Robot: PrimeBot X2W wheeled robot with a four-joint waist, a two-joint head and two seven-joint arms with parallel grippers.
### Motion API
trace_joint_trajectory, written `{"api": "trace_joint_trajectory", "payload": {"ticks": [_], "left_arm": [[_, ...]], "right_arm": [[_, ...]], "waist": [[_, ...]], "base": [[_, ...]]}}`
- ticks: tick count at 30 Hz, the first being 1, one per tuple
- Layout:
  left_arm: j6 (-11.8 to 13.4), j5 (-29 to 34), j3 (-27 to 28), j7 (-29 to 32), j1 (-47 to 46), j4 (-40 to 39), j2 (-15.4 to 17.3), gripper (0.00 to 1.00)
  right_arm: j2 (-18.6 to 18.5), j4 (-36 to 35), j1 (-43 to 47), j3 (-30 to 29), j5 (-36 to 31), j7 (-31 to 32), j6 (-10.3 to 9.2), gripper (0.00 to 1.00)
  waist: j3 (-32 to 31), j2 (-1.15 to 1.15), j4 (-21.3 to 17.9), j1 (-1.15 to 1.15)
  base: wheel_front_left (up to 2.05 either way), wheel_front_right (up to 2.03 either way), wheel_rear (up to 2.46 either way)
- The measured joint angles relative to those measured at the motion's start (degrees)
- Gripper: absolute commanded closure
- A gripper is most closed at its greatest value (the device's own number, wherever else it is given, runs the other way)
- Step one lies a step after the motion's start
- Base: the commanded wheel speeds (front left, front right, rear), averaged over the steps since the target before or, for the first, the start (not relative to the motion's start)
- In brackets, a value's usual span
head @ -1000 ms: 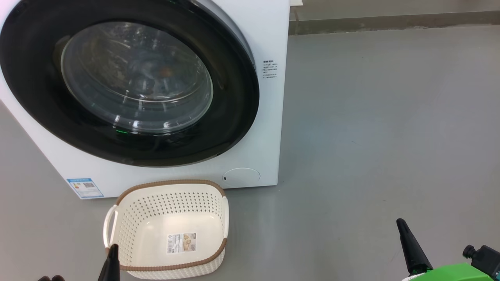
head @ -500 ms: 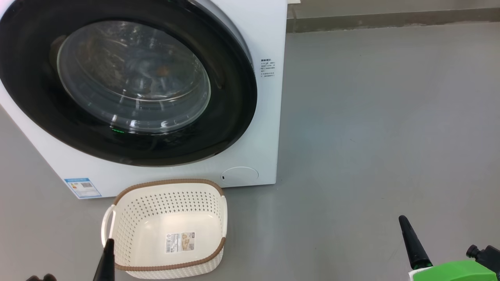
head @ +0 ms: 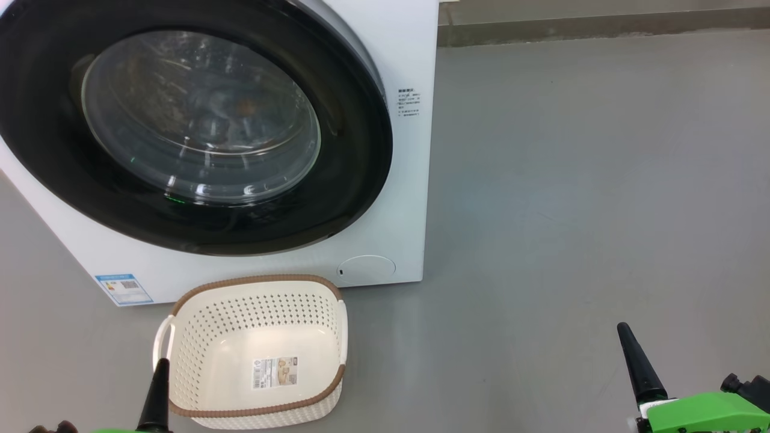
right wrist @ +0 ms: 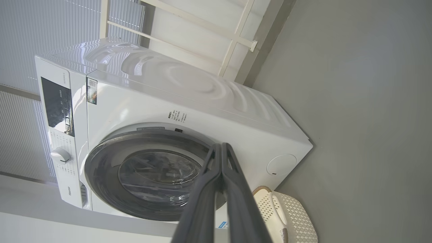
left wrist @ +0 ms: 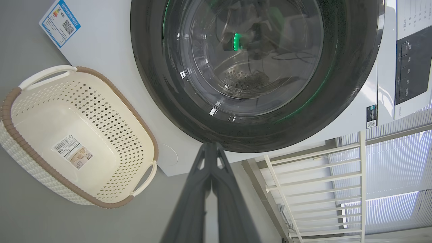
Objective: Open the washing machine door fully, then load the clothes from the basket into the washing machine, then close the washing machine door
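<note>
washing machine door point(head: 198, 120) shut against washing machine point(head: 409, 180); basket point(head: 258, 313) empty on floor point(head: 571, 210); left claw point(head: 160, 373) and right claw point(head: 628, 346) pressed together, holding nothing; all three steps appear done.

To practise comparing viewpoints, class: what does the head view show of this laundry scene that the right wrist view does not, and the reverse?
Head view: the paper label on the bare bottom of the basket, and the left gripper, fingers shut.
Right wrist view: the control panel, dial and glossy side panel of the washing machine.
Shared: the closed washing machine door, the round flap, the basket, and the right gripper, fingers shut.
</note>
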Motion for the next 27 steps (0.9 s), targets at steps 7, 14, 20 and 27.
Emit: {"api": "trace_joint_trajectory", "payload": {"ticks": [7,14,20,27], "left_arm": [[-0.5,-4.6,0.9,1.0,-0.3,0.5,-0.1,1.0],[-1.0,-9.1,1.7,2.0,-1.3,0.8,-0.4,1.0],[-1.5,-12.8,2.5,2.9,-1.7,1.2,-0.5,1.0],[-2.0,-17.1,3.3,3.7,-2.4,1.6,-0.9,1.0]], "right_arm": [[0.0,0.8,-0.6,-0.4,4.8,0.5,0.0,1.0],[0.0,1.7,-1.2,-0.9,9.5,1.2,0.0,1.0],[0.0,2.4,-2.1,-1.2,13.2,1.8,0.0,1.0],[-0.1,3.2,-2.5,-1.5,17.5,2.4,-0.01,1.0]], "waist": [[0.2,0.0,-0.2,0.0],[0.3,0.0,-0.4,0.0],[0.5,0.0,-0.5,0.0],[0.6,0.0,-0.7,0.0]], "base": [[0.0,0.0,0.0],[0.0,0.0,0.0],[0.0,0.0,0.0],[0.0,0.0,0.0]]}}
